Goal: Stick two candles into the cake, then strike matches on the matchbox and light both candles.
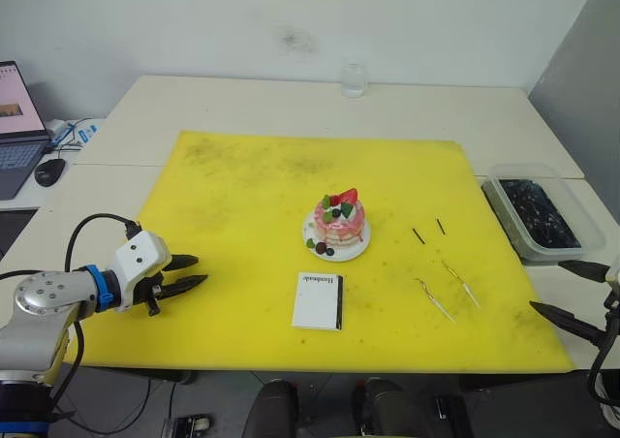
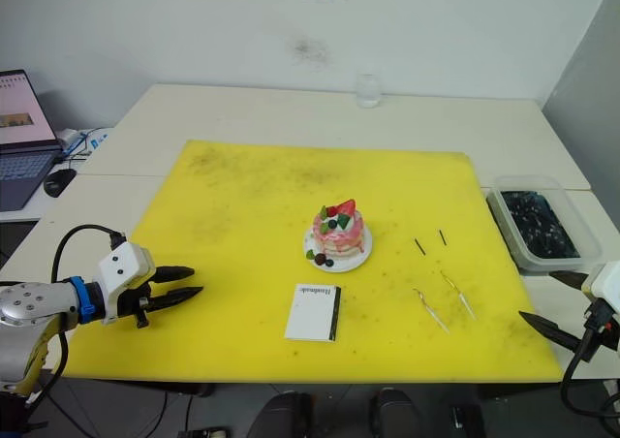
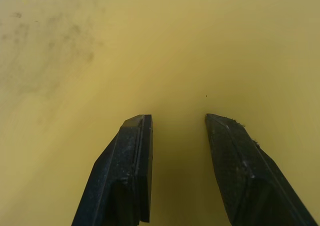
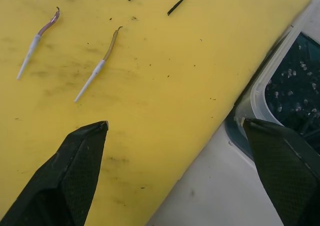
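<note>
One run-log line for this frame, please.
candles: lying on mat, unplaced | matches: untouched | cake: bare | left gripper: open, empty | right gripper: open, empty

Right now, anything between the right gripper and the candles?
No. In the right wrist view, bare yellow mat runs from the open right gripper to the two candles. The matches lie beyond them.

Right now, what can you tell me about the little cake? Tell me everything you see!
The cake is small and round, with pink and white layers stacked up. On top sit a red strawberry, dark berries and green leaves, and a few berries lie at its foot. It stands upright on a white plate near the middle of the yellow mat. No candles are stuck in it yet. Nothing but the plate touches it. The white matchbox lies apart, just in front of it.
</note>
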You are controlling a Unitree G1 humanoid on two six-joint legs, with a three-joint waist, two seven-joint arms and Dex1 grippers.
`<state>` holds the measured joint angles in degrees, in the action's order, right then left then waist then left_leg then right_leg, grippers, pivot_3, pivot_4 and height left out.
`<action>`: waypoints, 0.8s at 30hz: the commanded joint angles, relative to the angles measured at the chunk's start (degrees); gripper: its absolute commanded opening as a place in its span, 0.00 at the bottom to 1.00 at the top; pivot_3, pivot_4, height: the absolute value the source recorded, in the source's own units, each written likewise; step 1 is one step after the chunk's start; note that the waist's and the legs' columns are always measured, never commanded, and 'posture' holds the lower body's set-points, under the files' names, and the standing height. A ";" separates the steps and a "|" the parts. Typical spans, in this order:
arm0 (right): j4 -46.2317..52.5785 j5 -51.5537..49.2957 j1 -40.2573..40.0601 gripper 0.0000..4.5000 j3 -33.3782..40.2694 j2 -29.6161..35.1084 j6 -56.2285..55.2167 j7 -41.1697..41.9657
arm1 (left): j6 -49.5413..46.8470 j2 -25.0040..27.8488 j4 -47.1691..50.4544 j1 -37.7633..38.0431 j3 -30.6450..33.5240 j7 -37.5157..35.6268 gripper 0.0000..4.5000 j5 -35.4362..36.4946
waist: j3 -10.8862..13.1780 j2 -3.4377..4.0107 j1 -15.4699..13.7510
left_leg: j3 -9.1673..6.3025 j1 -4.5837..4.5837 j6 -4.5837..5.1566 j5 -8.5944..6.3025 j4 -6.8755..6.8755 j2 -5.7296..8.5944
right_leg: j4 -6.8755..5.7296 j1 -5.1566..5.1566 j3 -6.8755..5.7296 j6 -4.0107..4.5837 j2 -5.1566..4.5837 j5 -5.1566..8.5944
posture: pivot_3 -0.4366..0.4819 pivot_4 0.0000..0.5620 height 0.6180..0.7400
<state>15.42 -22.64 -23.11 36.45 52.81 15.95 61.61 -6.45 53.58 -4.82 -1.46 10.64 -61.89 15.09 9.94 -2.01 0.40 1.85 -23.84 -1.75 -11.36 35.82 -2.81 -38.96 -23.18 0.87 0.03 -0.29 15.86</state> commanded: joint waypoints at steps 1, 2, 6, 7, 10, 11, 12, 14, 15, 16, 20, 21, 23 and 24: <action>1.00 -0.18 1.43 1.00 0.90 0.02 -0.07 -1.11 | -1.85 1.45 1.20 -0.25 0.55 -0.92 0.45 0.22 | 0.00 0.00 0.00 | 0.00 0.00 0.00 0.00 0.00 0.00 | 0.00 0.00 0.00 0.00 0.00 0.00 | 0.48 0.27 1.00; 1.43 -0.49 2.15 1.00 0.54 -0.42 0.33 -1.96 | -1.86 1.78 1.25 -0.68 0.18 -1.76 0.45 0.43 | 0.00 0.00 0.02 | 0.01 0.00 0.00 0.00 0.00 0.00 | 0.00 0.00 0.00 0.00 0.00 0.00 | 0.48 0.27 1.00; 2.50 0.00 1.91 1.00 -0.37 -0.76 0.32 -2.02 | -4.82 1.56 0.92 -3.32 -0.06 -3.83 0.45 2.40 | 0.00 0.00 -0.05 | -0.01 0.00 0.00 0.00 0.01 0.01 | -0.01 0.00 0.00 -0.02 0.01 -0.02 | 0.48 0.27 1.00; 2.69 -0.12 1.54 1.00 -0.39 -0.80 0.35 -1.73 | -4.79 1.34 0.83 -3.62 0.26 -4.13 0.45 2.66 | 0.00 -0.01 -0.08 | 0.00 0.00 0.00 0.00 0.02 0.01 | -0.01 0.00 0.00 -0.02 0.01 -0.02 | 0.48 0.27 1.00; 3.15 -0.10 0.30 1.00 -0.28 -0.91 0.11 -1.18 | -6.09 1.18 0.95 -3.80 0.91 -5.37 0.45 3.94 | 0.00 -0.01 -0.12 | 0.01 -0.02 0.00 0.00 0.02 0.03 | 0.00 0.00 0.00 -0.03 0.01 -0.02 | 0.48 0.27 1.00; 3.28 -0.27 -0.28 1.00 -0.15 -0.81 0.35 -0.73 | -6.00 1.23 1.03 -3.69 0.99 -5.46 0.45 3.94 | 0.00 -0.01 -0.14 | 0.01 -0.02 0.00 0.00 0.01 0.02 | 0.00 0.00 0.01 -0.03 0.01 -0.02 | 0.48 0.27 1.00; 3.52 -0.75 -0.90 1.00 0.07 -0.81 0.89 -0.30 | -5.87 1.27 1.16 -3.45 1.13 -5.65 0.45 4.03 | 0.00 -0.01 -0.15 | 0.00 -0.02 0.00 0.00 0.01 0.02 | 0.00 0.00 0.00 -0.03 0.01 -0.02 | 0.48 0.27 1.00; 3.81 -0.80 -1.72 1.00 0.30 -0.77 1.27 -0.14 | -4.73 1.38 1.26 -3.05 1.04 -6.23 0.45 3.73 | 0.00 -0.01 -0.16 | -0.01 -0.02 0.00 0.00 0.01 0.01 | 0.00 0.00 -0.01 -0.03 0.01 -0.02 | 0.48 0.27 1.00; 4.07 -0.90 -2.02 1.00 0.48 -0.85 1.61 -0.18 | -4.86 1.58 1.39 -2.70 0.98 -6.71 0.45 3.84 | 0.00 -0.01 -0.16 | -0.01 -0.02 0.00 0.00 0.01 0.01 | -0.01 0.00 -0.01 -0.03 0.01 -0.02 | 0.48 0.27 1.00; 4.31 -1.03 -2.13 1.00 0.64 -1.02 1.83 -0.35 | -4.53 1.79 1.46 -2.30 0.91 -7.24 0.45 3.75 | 0.00 -0.01 -0.13 | -0.01 -0.01 0.00 0.00 0.02 0.01 | -0.01 0.00 -0.01 -0.03 0.01 -0.02 | 0.48 0.27 1.00; 5.26 -1.31 -3.18 1.00 1.29 -1.52 2.24 -0.34 | -3.68 1.80 1.53 -1.14 1.82 -7.81 0.45 3.65 | 0.00 -0.01 -0.09 | 0.01 0.00 0.00 0.00 0.04 0.00 | -0.01 0.00 0.02 -0.02 0.01 -0.02 | 0.48 0.27 1.00; 5.37 -1.31 -3.38 1.00 1.37 -1.63 2.19 -0.36 | -3.25 1.80 1.06 -1.19 1.79 -7.50 0.45 3.11 | 0.00 -0.01 -0.13 | -0.01 -0.01 0.00 0.00 0.04 0.00 | -0.01 0.01 0.00 -0.02 0.01 -0.02 | 0.48 0.27 1.00; 5.48 -1.19 -3.66 1.00 1.47 -1.87 1.88 -0.49 | -2.73 1.76 0.58 -0.95 1.82 -7.13 0.48 2.62 | 0.00 0.00 -0.16 | -0.02 -0.01 0.00 0.00 0.05 0.01 | -0.01 0.02 0.00 0.01 0.00 0.00 | 0.48 0.27 1.00; 5.55 -1.03 -3.69 1.00 1.35 -2.02 1.65 -0.65 | -2.81 1.49 0.56 -0.81 1.93 -6.82 0.52 2.73 | 0.00 0.00 -0.17 | -0.01 -0.01 0.00 0.00 0.05 0.01 | -0.01 0.01 0.01 0.01 0.00 0.00 | 0.48 0.27 1.00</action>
<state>19.79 -23.34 -26.57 35.16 50.99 18.19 61.11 -10.15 54.33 -4.82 -2.47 10.69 -69.18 17.69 9.94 -2.02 0.23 1.83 -23.85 -1.75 -11.35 35.88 -2.80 -38.97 -23.17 0.87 0.04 -0.29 15.86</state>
